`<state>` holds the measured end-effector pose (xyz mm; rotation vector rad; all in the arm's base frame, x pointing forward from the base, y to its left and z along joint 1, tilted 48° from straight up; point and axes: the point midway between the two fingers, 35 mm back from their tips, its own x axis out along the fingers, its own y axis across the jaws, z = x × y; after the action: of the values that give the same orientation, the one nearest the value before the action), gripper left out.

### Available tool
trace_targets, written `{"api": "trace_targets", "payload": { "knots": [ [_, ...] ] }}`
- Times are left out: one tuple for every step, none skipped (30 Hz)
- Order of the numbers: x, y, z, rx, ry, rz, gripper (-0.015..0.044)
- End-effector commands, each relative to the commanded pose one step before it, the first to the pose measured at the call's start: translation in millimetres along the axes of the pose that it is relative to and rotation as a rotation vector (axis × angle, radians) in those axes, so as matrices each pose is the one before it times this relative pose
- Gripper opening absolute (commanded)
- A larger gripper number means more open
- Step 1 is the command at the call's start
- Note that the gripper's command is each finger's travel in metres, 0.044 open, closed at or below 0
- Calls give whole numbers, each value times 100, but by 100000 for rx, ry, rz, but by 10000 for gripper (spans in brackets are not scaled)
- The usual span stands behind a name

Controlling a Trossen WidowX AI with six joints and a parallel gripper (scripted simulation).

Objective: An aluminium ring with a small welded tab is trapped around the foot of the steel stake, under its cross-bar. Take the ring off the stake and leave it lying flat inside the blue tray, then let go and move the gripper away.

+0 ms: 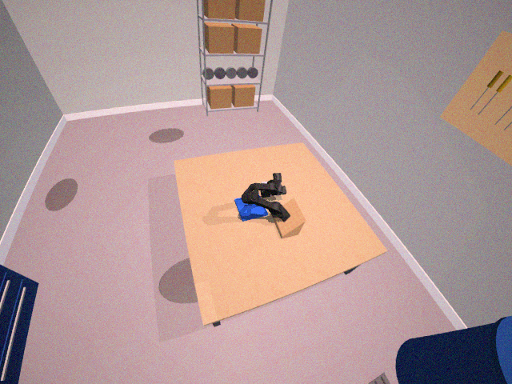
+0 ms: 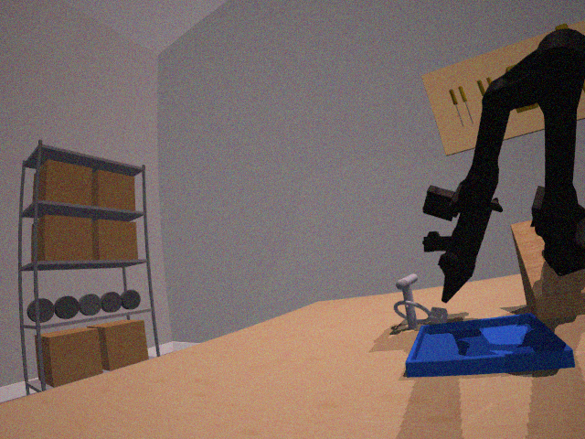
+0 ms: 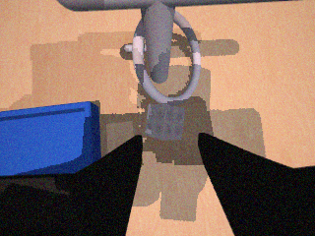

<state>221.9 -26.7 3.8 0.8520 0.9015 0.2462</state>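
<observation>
The aluminium ring [image 2: 421,305] [image 3: 197,58] loops around the steel stake [image 2: 409,306] [image 3: 158,44], under its cross-bar [image 2: 407,281] [image 3: 108,5]. It looks tilted in the exterior view. Its square grey tab [image 2: 439,314] [image 3: 165,120] points toward the gripper in the wrist view. My gripper [image 2: 444,300] [image 3: 169,140] is open with nothing between its fingers. The fingertips are above the table, close to the tab, which shows between and just ahead of them in the wrist view. The blue tray [image 1: 258,215] [image 2: 486,369] [image 3: 44,143] holds no ring, only shadows. The top view hides most of the stake behind the arm.
The tray's raised wall stands close beside the stake and tab, left of the fingers in the wrist view. A slanted wooden block [image 1: 291,227] [image 2: 528,264] stands by the arm's base. Shelving [image 1: 234,54] [image 2: 85,265] and a tool board [image 1: 475,107] [image 2: 441,127] are away from the table.
</observation>
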Motion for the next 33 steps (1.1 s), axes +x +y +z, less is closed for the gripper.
{"api": "trace_targets", "payload": {
  "knots": [
    [126, 131, 1, -1450, -401, 682, 200],
    [104, -19, 7, -10, 36, -41, 200],
    [129, -22, 8, -12, 42, -49, 200],
    [151, -24, 9, -14, 45, -53, 200],
    [161, -23, 9, -14, 43, -52, 200],
    [163, -21, 8, -13, 39, -48, 200],
    [163, -19, 8, -12, 34, -43, 200],
    [163, -16, 7, -10, 29, -37, 200],
    [162, -14, 6, -9, 24, -32, 200],
    [162, -11, 5, -8, 19, -27, 200],
    [161, -9, 4, -6, 15, -21, 200],
    [161, -6, 3, -5, 10, -16, 200],
    [160, -4, 2, -4, 6, -10, 200],
    [159, -1, 1, -2, 2, -4, 200],
    [159, 1, 0, -1, -3, 2, 200],
    [158, 4, -1, 1, -7, 7, 200],
    [158, 6, -2, 3, -11, 13, 200],
    [157, 9, -3, 4, -15, 19, 200],
    [156, 11, -4, 6, -19, 25, 200],
    [155, 13, -6, 8, -23, 32, 200],
    [155, 16, -7, 9, -26, 38, 200],
    [154, 18, -8, 11, -30, 44, 200],
    [153, 20, -9, 13, -34, 51, 200],
    [153, 23, -10, 15, -37, 57, 200],
    [152, 25, -12, 17, -40, 64, 200],
    [152, 28, -13, 19, -44, 71, 200],
    [151, 30, -14, 21, -47, 78, 200],
    [149, 32, -15, 24, -50, 84, 200],
    [117, 27, -13, 20, -41, 71, 200],
    [71, 17, -8, 13, -26, 45, 200],
    [24, 6, -3, 4, -9, 15, 200],
    [-269, 49, 178, -944, -71, 212, 193],
    [0, 0, 0, 0, 0, 0, 187]
  ]
}}
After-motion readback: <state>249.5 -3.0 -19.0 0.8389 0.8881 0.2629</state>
